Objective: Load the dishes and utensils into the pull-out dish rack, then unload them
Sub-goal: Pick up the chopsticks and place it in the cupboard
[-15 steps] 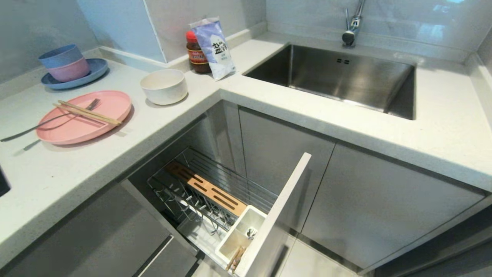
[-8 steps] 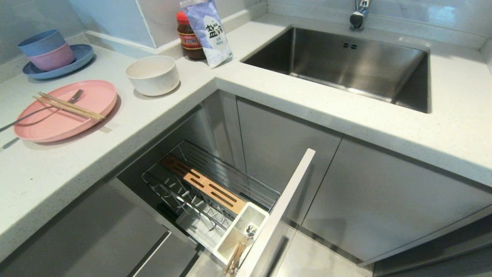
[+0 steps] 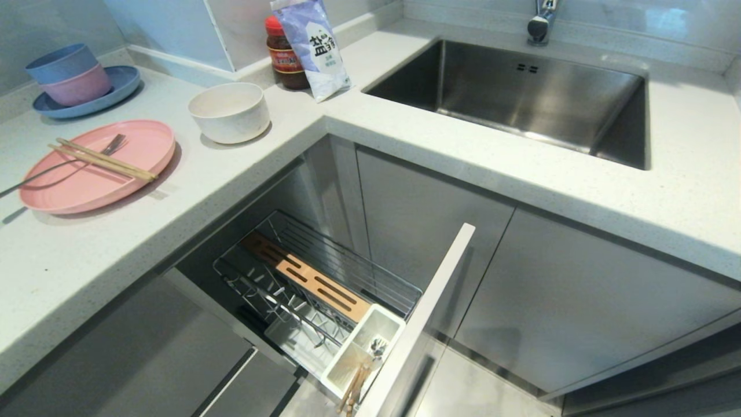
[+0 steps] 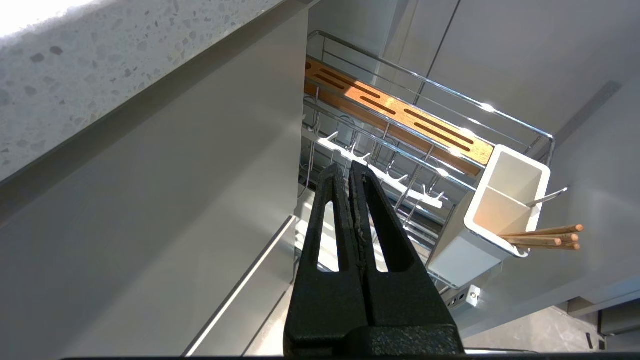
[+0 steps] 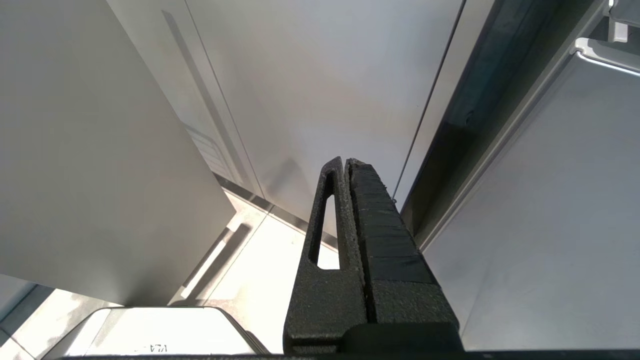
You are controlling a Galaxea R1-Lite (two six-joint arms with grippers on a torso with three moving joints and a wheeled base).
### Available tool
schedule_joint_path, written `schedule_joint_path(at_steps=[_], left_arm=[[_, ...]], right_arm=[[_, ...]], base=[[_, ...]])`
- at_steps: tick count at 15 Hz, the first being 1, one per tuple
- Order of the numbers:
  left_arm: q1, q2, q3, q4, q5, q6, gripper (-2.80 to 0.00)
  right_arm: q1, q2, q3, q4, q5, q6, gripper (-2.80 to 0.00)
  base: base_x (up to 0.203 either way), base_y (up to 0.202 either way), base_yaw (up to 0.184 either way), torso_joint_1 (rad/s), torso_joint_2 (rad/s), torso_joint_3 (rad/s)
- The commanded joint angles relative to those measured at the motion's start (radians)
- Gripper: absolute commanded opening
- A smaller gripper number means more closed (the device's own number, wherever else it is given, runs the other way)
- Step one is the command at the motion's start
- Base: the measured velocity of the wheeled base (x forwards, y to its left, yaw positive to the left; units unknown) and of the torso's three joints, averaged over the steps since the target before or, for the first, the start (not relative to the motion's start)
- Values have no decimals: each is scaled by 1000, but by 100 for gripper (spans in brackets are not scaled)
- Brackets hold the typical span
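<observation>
**Open dish rack under the bench, dishes waiting on top**

The pull-out dish rack [image 3: 315, 289] stands drawn out from the corner cabinet, its grey front panel [image 3: 417, 330] angled into the room. Inside the wire basket, a slotted wooden strip [image 3: 307, 280] runs along the far side and rows of upright prongs [image 3: 272, 298] stand bare. The white cutlery cup [image 3: 362, 350] at the front end holds some wooden chopsticks [image 4: 542, 237] leaning out over its rim, and a thin metal handle [image 4: 547, 196] pokes from its other compartment (what utensil it belongs to cannot be told).

On the bench [image 3: 191, 191], to the left, lies the pink plate [image 3: 95, 168]. Across it rest a pair of chopsticks [image 3: 104, 160] and a silver fork [image 3: 63, 168], the fork's handle reaching past the plate's edge. Just beside the plate stands the off-white bowl [image 3: 230, 112], empty. Further back, a blue plate [image 3: 87, 95] carries a stacked blue and pink bowl [image 3: 69, 74]. A sauce jar [image 3: 282, 52] and a salt bag [image 3: 312, 46] stand near the steel sink [image 3: 521, 98], which is empty.

The left gripper [image 4: 348, 170] hangs low beside the rack, jaws pressed together and holding nothing. The right gripper [image 5: 345, 162] hangs by the cabinet doors, jaws likewise closed and empty.

Compared with a second ago, the head view has shifted slightly; the things themselves lie as before.
</observation>
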Motion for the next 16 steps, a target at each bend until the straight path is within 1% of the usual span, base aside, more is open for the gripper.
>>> schedule_joint_path(at_steps=[1, 3, 5, 6, 7, 10, 12, 16], left_arm=[[0, 1, 26, -3, -2, 10, -280], [0, 1, 4, -14, -6, 32, -280], [0, 1, -100, -21, -15, 38, -280], [0, 1, -159, -14, -31, 43, -280], [1, 3, -232, 7, -60, 59, -280], [4, 36, -445, 122, -147, 129, -280], [3, 116, -563, 159, -172, 150, -280], [1, 348, -790, 167, -178, 158, -280]], right_arm=[[0, -3, 2, 0, 0, 0, -280], [0, -3, 2, 0, 0, 0, -280], [0, -3, 2, 0, 0, 0, -280], [0, -3, 2, 0, 0, 0, -280], [0, -3, 2, 0, 0, 0, -280], [0, -3, 2, 0, 0, 0, -280], [0, -3, 2, 0, 0, 0, -280], [0, -3, 2, 0, 0, 0, -280]], base=[[0, 0, 0, 0, 0, 0], [0, 0, 0, 0, 0, 0], [0, 0, 0, 0, 0, 0], [0, 0, 0, 0, 0, 0], [0, 0, 0, 0, 0, 0], [0, 0, 0, 0, 0, 0], [0, 0, 0, 0, 0, 0], [0, 0, 0, 0, 0, 0]])
